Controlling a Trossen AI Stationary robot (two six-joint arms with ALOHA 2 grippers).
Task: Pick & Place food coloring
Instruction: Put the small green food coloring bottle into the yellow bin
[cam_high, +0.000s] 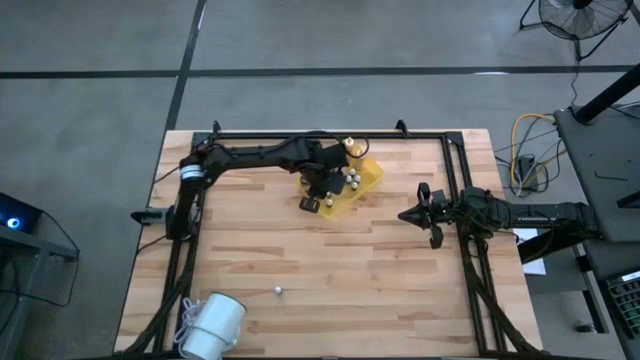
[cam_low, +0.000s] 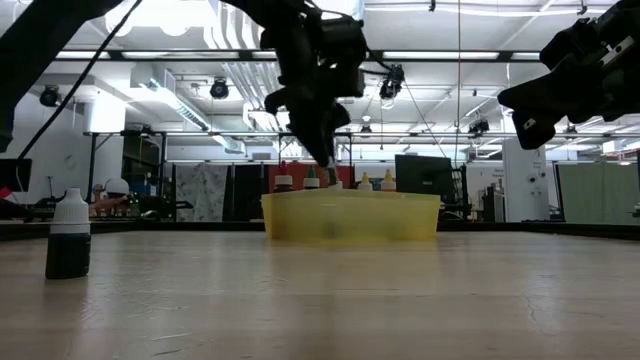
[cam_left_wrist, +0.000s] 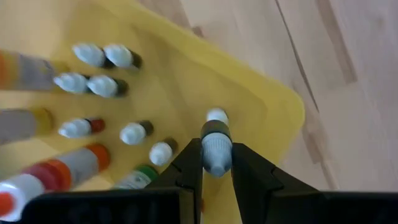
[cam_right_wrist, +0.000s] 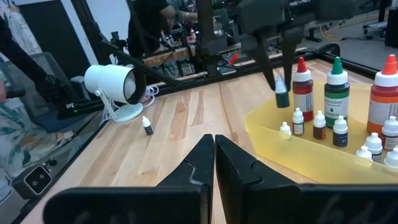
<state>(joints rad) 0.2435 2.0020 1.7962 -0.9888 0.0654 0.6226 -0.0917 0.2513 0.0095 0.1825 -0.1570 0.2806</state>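
Left end effector (cam_left_wrist: 216, 171) clamped on a tiny white-capped, dark-bodied dropper bottle (cam_left_wrist: 216, 148) above the yellow plastic tray (cam_left_wrist: 273, 106); narrow cap grip liable to slip, toppling neighbouring bottles; right end effector (cam_right_wrist: 214, 155) closed, empty, well apart over the surface.

A grey concrete floor (cam_high: 300, 40) surrounds the wooden table (cam_high: 330, 270), with ceiling strip lights (cam_low: 470, 55) overhead.

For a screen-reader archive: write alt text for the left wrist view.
The left gripper is shut on a small white-capped dropper bottle, holding it above the corner of a yellow tray. More small white-capped bottles and larger orange-capped ones sit in the tray, on a wooden table.
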